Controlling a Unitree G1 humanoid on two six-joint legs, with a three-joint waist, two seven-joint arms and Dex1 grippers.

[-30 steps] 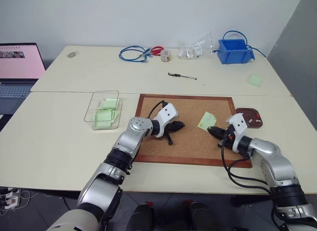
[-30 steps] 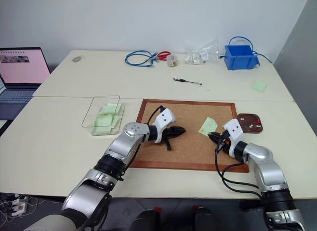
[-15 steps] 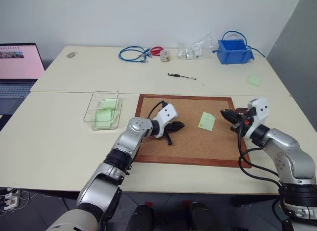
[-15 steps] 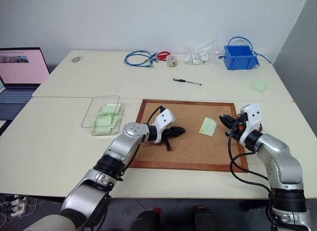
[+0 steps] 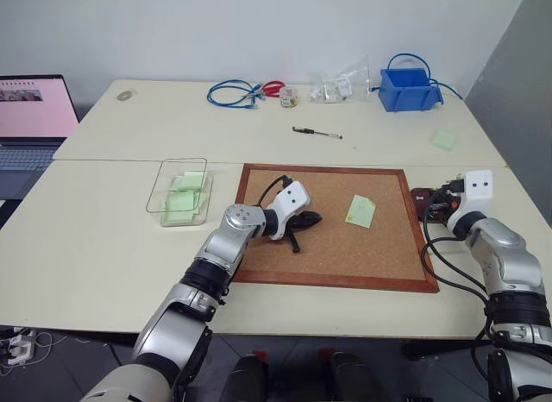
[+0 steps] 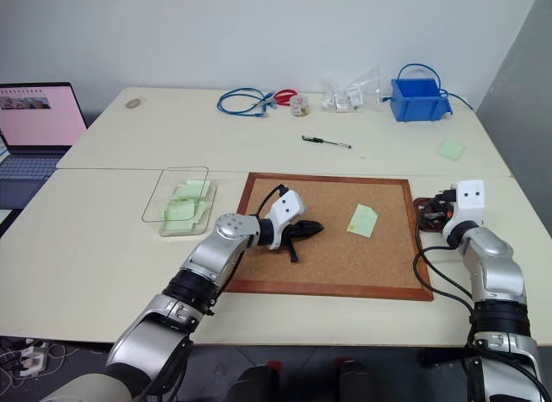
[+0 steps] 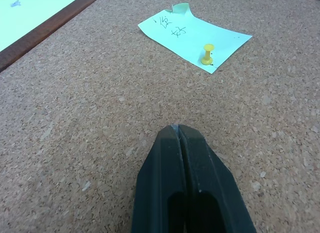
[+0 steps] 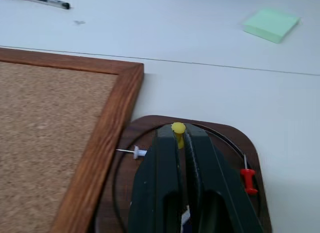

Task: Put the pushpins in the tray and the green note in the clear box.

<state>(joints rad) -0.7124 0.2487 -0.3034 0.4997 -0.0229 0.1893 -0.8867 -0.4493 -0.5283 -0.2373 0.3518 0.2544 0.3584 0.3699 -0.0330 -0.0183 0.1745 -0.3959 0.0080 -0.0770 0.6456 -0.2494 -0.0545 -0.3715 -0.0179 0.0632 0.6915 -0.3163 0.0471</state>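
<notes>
Your right gripper [image 8: 179, 135] hangs over the tray [image 8: 235, 138], its two black fingers pinching a yellow pushpin [image 8: 178, 131] by the shaft, the yellow head standing up at the fingertips. Inside the tray, a red pushpin [image 8: 248, 179] lies just beside the gripper on one side and a white pushpin [image 8: 134, 152] lies on the other side, close to the wooden frame of the cork board [image 8: 50, 133]. Beyond the gripper, well apart on the table [image 8: 210, 43], sits a green sticky-note pad [image 8: 270, 24].

Your left gripper [image 7: 178, 135] rests low over the cork, fingers pressed tight together with nothing between them. Ahead of its tips, a little way off, the green note [image 7: 192, 35] lies flat on the board, with one corner curled up and a second yellow pushpin [image 7: 207, 53] standing in it near its edge. From the head views you see the note [image 5: 360, 210] lying between your two grippers, nearer the left one.

The clear box [image 5: 178, 191] sits off the board on the far side of your left arm, behind the gripper, with pale green papers in it.
</notes>
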